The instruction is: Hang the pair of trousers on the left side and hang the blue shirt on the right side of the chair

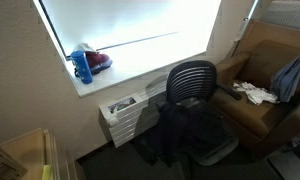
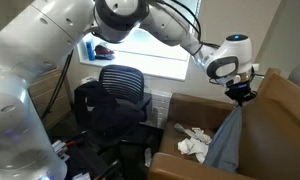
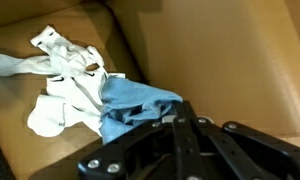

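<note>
My gripper (image 2: 241,97) is shut on the blue shirt (image 2: 227,140) and holds it up over the brown armchair (image 2: 280,120); the shirt hangs down from the jaws. In an exterior view the shirt (image 1: 288,75) hangs at the right edge. In the wrist view the blue cloth (image 3: 135,105) bunches at the closed fingers (image 3: 180,122). The black office chair (image 1: 190,85) stands by the window, with dark trousers (image 1: 185,130) draped over its seat. It also shows in an exterior view (image 2: 125,90), with the dark trousers (image 2: 105,115) over one side.
White cloths (image 3: 65,85) lie on the armchair seat, also seen in both exterior views (image 1: 255,93) (image 2: 193,142). A blue bottle (image 1: 83,66) and a red item stand on the window sill. A white radiator (image 1: 125,112) stands under the sill.
</note>
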Available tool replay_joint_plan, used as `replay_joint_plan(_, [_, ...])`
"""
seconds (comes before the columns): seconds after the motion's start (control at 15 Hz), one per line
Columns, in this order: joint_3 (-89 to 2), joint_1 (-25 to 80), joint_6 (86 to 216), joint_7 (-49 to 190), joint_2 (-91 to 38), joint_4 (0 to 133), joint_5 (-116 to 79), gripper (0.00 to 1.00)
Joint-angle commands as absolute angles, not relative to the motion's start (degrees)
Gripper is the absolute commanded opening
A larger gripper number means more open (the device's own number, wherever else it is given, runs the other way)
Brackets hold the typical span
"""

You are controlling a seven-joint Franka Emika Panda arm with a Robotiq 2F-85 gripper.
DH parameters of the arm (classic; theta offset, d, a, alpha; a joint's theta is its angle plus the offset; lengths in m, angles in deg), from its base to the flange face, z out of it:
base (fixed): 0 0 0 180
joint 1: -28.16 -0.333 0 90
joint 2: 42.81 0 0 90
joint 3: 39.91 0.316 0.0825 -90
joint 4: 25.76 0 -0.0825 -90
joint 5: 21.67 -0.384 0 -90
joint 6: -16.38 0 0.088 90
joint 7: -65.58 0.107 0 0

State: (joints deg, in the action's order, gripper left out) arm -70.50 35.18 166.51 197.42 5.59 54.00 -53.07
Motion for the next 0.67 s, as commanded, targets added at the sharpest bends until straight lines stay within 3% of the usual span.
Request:
replay_joint_plan(0.0, [-69.8,30.7,169.2,193.9,-7.9,66.7,-54.3,0.0])
replay_joint_plan(0.6, [-69.2,17.5,170.7,182.6,-34.4,90.5,-46.8,0.0])
